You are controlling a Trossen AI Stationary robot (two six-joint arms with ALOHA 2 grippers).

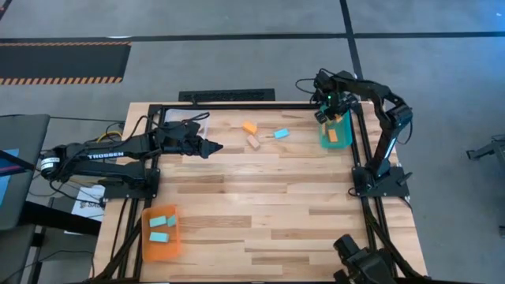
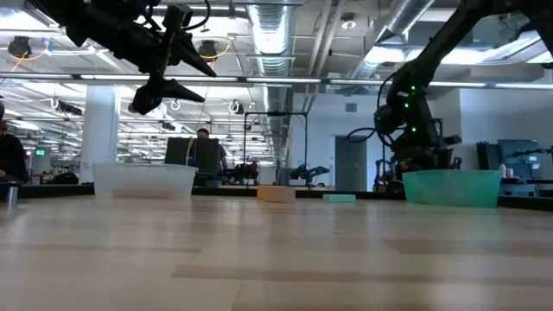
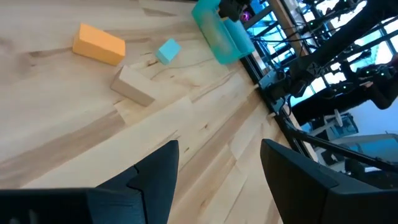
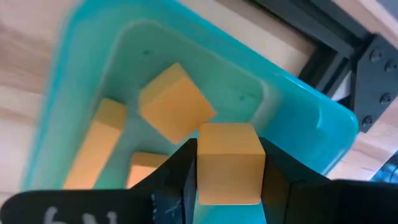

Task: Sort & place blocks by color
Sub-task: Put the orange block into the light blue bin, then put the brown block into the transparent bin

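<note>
My right gripper [image 4: 229, 163] is shut on an orange block [image 4: 227, 142] above the teal tray [image 4: 292, 118] at the table's far right. Three more orange blocks [image 4: 177, 102] lie inside that tray. An orange block [image 1: 249, 128], a tan block [image 1: 253, 142] and a light blue block [image 1: 281, 133] rest flat on the table at the far middle. My left gripper [image 1: 217, 147] hovers open above the table, left of those three and pointing toward them, with nothing between its fingers [image 3: 158, 171]. My right gripper pinches the orange block by two opposite sides [image 4: 205, 163] between its two fingers [image 4: 180, 171]. The fingers come from above, pointing steeply down. The block is lifted clear, over the teal tray's inside.
An orange tray [image 1: 160, 244] holding light blue blocks [image 1: 160, 229] sits at the near left corner. A clear tray [image 2: 143, 180] stands at the far left, behind my left arm. A dark frame [image 1: 359, 150] runs along the table's edges. Bare wood lies across the middle and near right.
</note>
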